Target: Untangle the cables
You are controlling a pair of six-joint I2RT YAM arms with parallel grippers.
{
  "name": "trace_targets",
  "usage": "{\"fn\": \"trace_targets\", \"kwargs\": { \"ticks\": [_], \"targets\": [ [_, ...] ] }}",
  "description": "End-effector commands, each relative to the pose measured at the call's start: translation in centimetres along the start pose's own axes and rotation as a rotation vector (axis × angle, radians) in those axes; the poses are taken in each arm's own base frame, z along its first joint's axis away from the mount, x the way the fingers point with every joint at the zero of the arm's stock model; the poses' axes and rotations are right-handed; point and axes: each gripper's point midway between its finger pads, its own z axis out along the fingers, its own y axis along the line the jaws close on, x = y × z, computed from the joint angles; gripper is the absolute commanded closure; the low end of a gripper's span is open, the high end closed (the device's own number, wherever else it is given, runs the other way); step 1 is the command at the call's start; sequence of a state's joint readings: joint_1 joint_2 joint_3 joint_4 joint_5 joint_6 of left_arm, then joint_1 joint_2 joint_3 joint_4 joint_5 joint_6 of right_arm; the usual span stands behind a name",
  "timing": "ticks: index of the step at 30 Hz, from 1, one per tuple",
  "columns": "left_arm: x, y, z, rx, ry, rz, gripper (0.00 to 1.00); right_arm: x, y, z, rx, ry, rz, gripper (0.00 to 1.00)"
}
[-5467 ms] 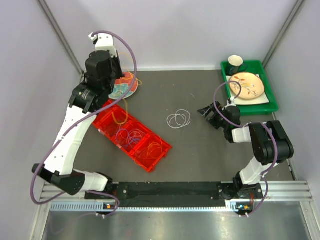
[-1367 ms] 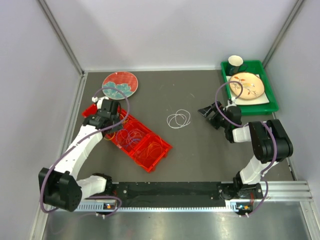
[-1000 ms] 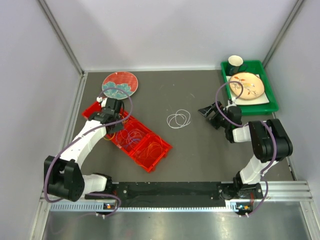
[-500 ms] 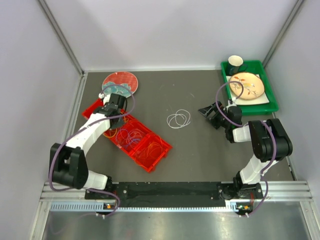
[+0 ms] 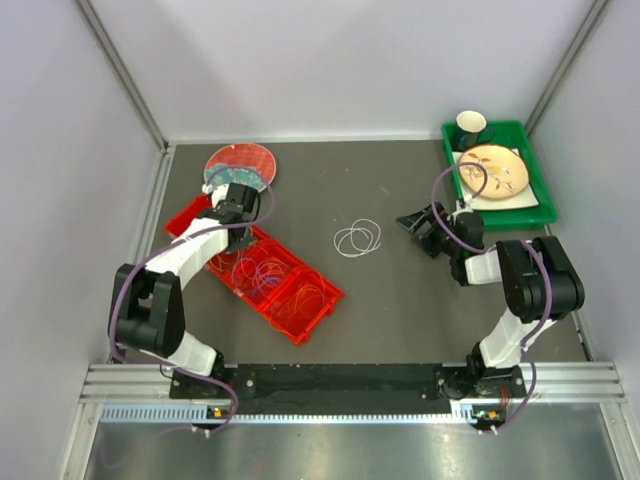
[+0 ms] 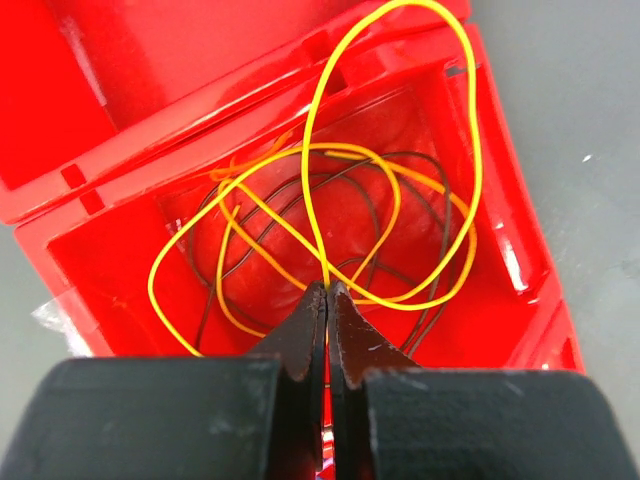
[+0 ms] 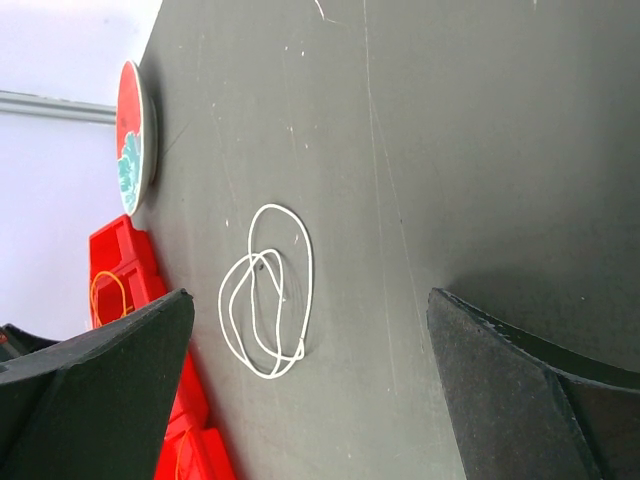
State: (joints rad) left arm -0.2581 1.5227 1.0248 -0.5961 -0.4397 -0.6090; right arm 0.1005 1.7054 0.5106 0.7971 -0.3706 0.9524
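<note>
Since a few seconds ago the left arm has swung down from above the round plate into the red bin, while the right arm has stayed put.

Under both claws lies the matte dark-grey table (image 5: 400, 300), finely scratched. The glossy red plastic bin (image 6: 150, 60), a divided rectangular tray, surrounds the tips of the left claw (image 6: 327, 290), which sit in the compartment next to its empty far one. Past the left claw stands the round red plate (image 5: 240, 165) with a teal pattern. Behind the right claw (image 7: 310, 295) is a green tray (image 5: 535, 215) holding a pale plate and a dark cup.

The left claw's dark tapered jaws are pressed together on the yellow cable (image 6: 470, 150), a thin smooth loop rising from the tips. Beneath it coil orange-yellow strands and a dark cable (image 6: 445, 200).

The right claw gapes wide; straight ahead of it, apart from it, the white cable (image 7: 311, 270) lies in overlapping oval loops.
</note>
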Motion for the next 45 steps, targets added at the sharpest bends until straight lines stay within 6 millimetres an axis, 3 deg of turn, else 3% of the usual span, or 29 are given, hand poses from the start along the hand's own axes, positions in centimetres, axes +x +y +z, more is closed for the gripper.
{"fn": "trace_targets", "kwargs": {
  "ticks": [1, 4, 9, 12, 16, 20, 26, 35, 45],
  "targets": [
    [-1.4, -1.1, -0.8, 0.061, -0.055, -0.061, 1.00, -0.6, 0.3, 0.0, -0.028, -0.017, -0.002, 0.01],
    [-1.6, -0.8, -1.9, 0.081, -0.067, -0.060, 1.00, -0.5, 0.2, 0.0, -0.027, -0.017, -0.002, 0.01],
    [-3.5, 0.5, -5.1, 0.086, -0.132, -0.088, 0.57, -0.6, 0.3, 0.1, -0.030, -0.018, -0.003, 0.01],
    [-5.2, 0.8, -7.3, 0.114, -0.183, -0.087, 0.41, -0.6, 0.4, 0.1, -0.032, -0.018, 0.000, 0.01],
    [-6.9, -0.8, -10.4, 0.252, -0.234, -0.052, 0.26, -0.6, 0.3, 0.0, -0.031, -0.017, -0.001, 0.01],
    [-7.5, -2.4, -12.6, 0.364, -0.256, -0.041, 0.25, -0.5, 0.2, 0.0, -0.030, -0.016, 0.000, 0.01],
    [-6.2, -6.0, -13.9, 0.485, -0.236, 0.023, 0.32, -0.5, 0.2, 0.0, -0.029, -0.014, 0.000, 0.01],
    [-2.4, -15.2, -16.3, 0.639, -0.216, 0.223, 0.38, -0.6, 0.3, 0.0, -0.032, -0.018, 0.000, 0.01],
    [1.2, -24.8, -14.1, 0.696, -0.108, 0.358, 0.47, -0.7, 0.2, 0.1, -0.030, -0.020, 0.001, 0.01]
  ]
}}
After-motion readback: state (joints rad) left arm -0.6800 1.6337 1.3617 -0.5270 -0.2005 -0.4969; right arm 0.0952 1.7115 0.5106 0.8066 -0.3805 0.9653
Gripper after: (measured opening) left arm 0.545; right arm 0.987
